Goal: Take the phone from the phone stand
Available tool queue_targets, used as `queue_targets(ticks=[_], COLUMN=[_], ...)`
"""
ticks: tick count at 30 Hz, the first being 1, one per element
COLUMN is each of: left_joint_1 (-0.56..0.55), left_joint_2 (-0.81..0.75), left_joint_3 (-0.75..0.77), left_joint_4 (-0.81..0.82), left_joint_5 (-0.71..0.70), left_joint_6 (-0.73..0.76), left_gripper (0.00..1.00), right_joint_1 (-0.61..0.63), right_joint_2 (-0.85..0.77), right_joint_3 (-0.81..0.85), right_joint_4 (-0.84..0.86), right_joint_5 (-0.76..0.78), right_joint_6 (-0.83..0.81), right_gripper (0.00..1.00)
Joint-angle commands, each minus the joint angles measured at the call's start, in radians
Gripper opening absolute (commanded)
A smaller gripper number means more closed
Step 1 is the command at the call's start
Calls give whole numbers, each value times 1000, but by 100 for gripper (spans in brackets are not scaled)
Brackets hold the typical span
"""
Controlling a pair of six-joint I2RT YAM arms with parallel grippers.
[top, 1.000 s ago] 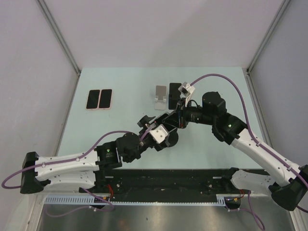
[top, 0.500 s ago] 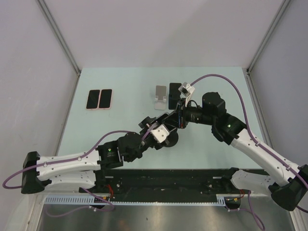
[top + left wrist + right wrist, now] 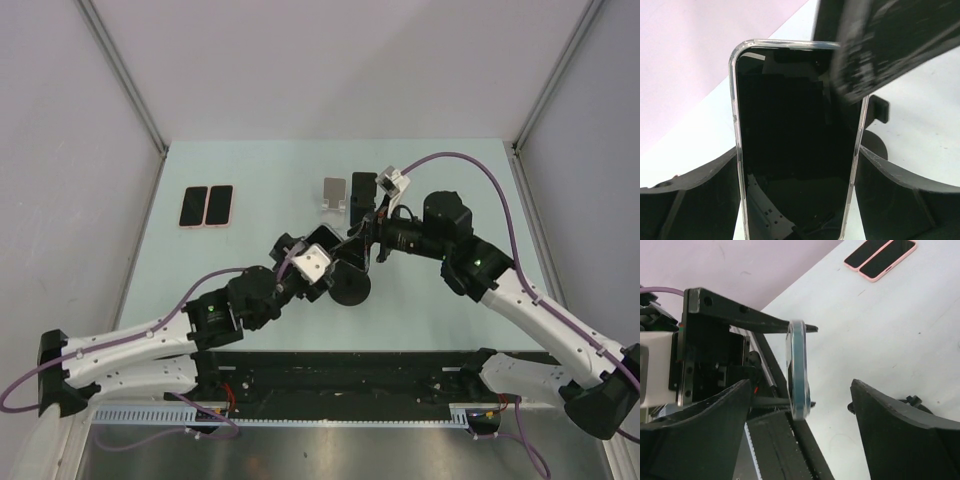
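Note:
The phone, black-screened in a clear case, stands upright between my left gripper's fingers, which press on its two long edges. In the right wrist view the phone shows edge-on, with a left finger lying on its top edge. My right gripper straddles it, open, both fingers well apart from it. The phone stand is a black round base just right of my left gripper. I cannot tell whether the phone's lower end still touches the stand.
Two flat phones, both black-screened and pink-cased, lie at the back left. A silver stand and a dark phone stand sit at the back centre, just beyond my right gripper.
My right gripper has opened and let go of the phone. The left gripper closed onto the phone and has shifted back and left, so more of the round stand base shows.

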Motion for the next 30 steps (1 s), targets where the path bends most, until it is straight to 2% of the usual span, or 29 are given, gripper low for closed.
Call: queue_targets(ticks=[1,4,11,16,17,20,26,30], left_joint_1=[75,157,381,588,654,758,878,937], left_joint_2=[-72,-83,-38,86,107,204,453,603], left_joint_3=[2,7,66,123,145,195,347,441], left_joint_4=[23,-2,-114,-157,-162,-175,-208,-232], left_joint_5=[-8,9,86,211,237,310,350,376], left_joint_6=[-74,-117,-241,-353,-370,-425,-447,-436], left_gripper=[6,4,1,0,0,0,0,0], right_joint_1=[-20,-49,-72,-72,-73,-73,-73,-75], right_joint_2=[-58,-87,-202,-251,-262,-316,-454,-517], right_joint_3=[16,16,16,9,1,-60,-263,-303], right_joint_4=[18,-37,-204,-313,-321,-319,-217,-169], right_joint_5=[80,157,514,752,827,953,1107,1081], right_joint_6=[-27,-66,-204,-264,-280,-314,-345,-340], right_gripper=[92,100,100,100,100,100,100,100])
